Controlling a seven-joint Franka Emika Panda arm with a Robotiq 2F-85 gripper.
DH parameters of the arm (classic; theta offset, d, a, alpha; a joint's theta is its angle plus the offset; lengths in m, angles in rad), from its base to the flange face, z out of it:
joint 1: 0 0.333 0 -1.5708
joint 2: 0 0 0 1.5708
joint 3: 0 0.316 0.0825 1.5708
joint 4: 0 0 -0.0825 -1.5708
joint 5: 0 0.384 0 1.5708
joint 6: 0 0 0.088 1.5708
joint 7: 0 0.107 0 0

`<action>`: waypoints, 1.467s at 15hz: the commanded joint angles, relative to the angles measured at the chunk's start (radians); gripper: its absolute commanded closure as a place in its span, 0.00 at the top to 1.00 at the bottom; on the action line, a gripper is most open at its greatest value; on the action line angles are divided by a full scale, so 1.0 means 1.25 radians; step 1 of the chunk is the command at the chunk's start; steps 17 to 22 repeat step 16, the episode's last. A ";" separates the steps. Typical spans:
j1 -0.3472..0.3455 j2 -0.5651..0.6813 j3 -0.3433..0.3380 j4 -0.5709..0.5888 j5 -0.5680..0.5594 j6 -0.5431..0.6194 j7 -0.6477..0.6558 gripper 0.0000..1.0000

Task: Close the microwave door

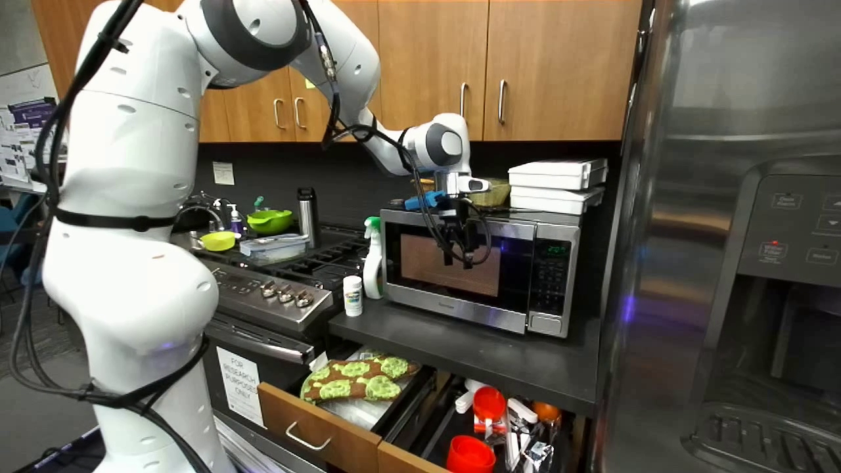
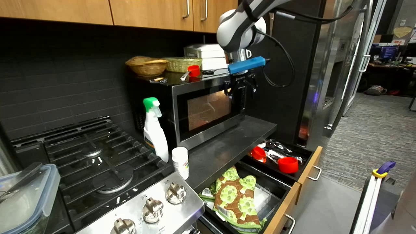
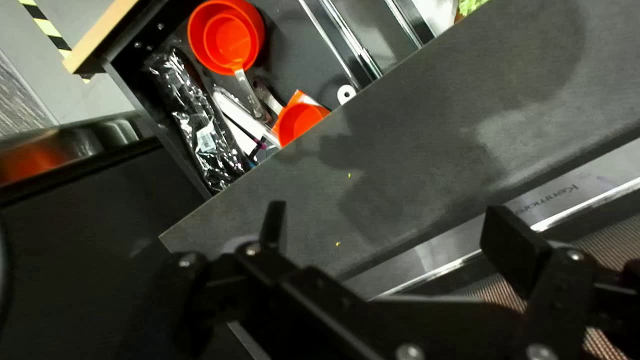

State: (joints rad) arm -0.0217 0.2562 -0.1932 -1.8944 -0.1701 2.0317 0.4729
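Observation:
The microwave door (image 1: pixel 427 266) has a steel frame and a dark window with an orange glow inside. In both exterior views it stands at or nearly at the microwave's front; whether a small gap remains I cannot tell. It also shows in an exterior view (image 2: pixel 208 110), and its lower frame with lettering shows in the wrist view (image 3: pixel 555 197). My gripper (image 1: pixel 458 259) points down in front of the door's middle part. In the wrist view the fingers (image 3: pixel 392 237) are wide apart with nothing between them. Contact with the door cannot be told.
A spray bottle (image 2: pixel 155 133) and a white bottle (image 2: pixel 180 162) stand left of the microwave. Two drawers are open below the counter (image 1: pixel 427 341), with an oven mitt (image 1: pixel 355 380) and red cups (image 1: pixel 470 454). The refrigerator (image 1: pixel 723 98) stands at the right. White boxes (image 1: pixel 558 176) lie on the microwave.

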 commanded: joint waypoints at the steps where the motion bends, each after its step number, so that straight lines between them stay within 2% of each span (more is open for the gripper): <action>1: -0.017 -0.060 0.012 -0.076 0.019 -0.018 -0.010 1.00; 15: -0.038 -0.226 0.029 -0.220 0.088 -0.029 -0.048 1.00; 16: -0.037 -0.173 0.031 -0.179 0.073 -0.019 -0.035 1.00; 22: -0.037 -0.173 0.031 -0.179 0.073 -0.019 -0.035 1.00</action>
